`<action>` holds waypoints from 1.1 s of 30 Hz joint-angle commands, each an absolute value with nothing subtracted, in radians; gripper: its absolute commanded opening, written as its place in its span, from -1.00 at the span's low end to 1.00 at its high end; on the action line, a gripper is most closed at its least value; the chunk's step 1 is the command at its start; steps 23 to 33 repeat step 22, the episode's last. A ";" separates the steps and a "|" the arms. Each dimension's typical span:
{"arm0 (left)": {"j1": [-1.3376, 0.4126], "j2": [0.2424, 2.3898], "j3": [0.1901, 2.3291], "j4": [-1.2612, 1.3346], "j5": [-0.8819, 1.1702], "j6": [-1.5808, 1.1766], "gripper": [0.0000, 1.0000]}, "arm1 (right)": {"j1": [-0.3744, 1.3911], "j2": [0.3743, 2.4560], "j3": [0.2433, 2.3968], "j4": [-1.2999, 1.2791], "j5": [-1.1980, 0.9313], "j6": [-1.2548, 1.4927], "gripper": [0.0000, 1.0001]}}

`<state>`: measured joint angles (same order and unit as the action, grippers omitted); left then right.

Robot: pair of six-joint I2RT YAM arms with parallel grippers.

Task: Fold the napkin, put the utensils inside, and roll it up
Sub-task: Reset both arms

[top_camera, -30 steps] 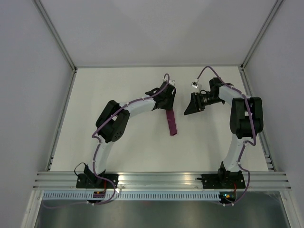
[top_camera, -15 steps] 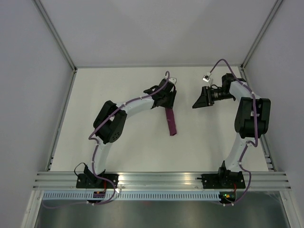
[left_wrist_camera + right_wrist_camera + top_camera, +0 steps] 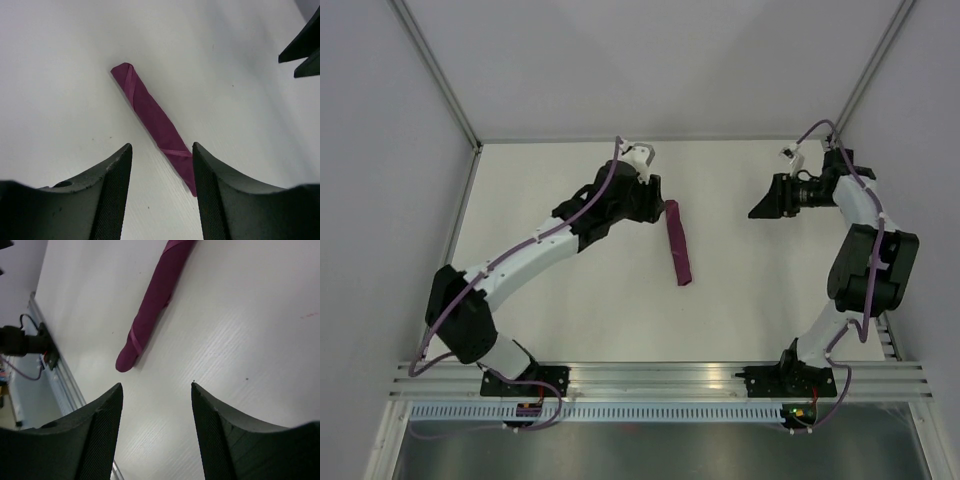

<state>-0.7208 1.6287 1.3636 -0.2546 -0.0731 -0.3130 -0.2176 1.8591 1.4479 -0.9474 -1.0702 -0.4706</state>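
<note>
Lengthwise, the rolled napkin [image 3: 678, 243] runs far-to-near, its near end slightly right.

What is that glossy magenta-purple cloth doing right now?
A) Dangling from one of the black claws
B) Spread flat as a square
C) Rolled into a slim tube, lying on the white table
C: the magenta-purple cloth napkin lies as a tight, narrow roll on the white table, with nothing gripping it.

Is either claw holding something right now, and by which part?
Nothing is held: left gripper and right gripper are open, clear of the rolled napkin.
</note>
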 commanded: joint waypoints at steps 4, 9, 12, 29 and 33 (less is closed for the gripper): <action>-0.677 1.262 1.079 -0.219 -0.071 -0.314 0.17 | -0.294 1.565 1.341 -0.742 -0.867 -0.324 0.29; -0.664 1.079 0.953 -0.241 -0.089 -0.322 0.22 | -0.342 1.401 1.256 -0.713 -0.810 -0.327 0.32; -0.657 0.999 0.907 -0.275 -0.107 -0.311 0.25 | -0.356 1.365 1.221 -0.719 -0.788 -0.342 0.35; -0.641 0.930 0.874 -0.307 -0.107 -0.282 0.28 | -0.434 1.336 1.169 -0.634 -0.796 -0.315 0.52; -0.641 0.930 0.874 -0.307 -0.107 -0.282 0.28 | -0.434 1.336 1.169 -0.634 -0.796 -0.315 0.52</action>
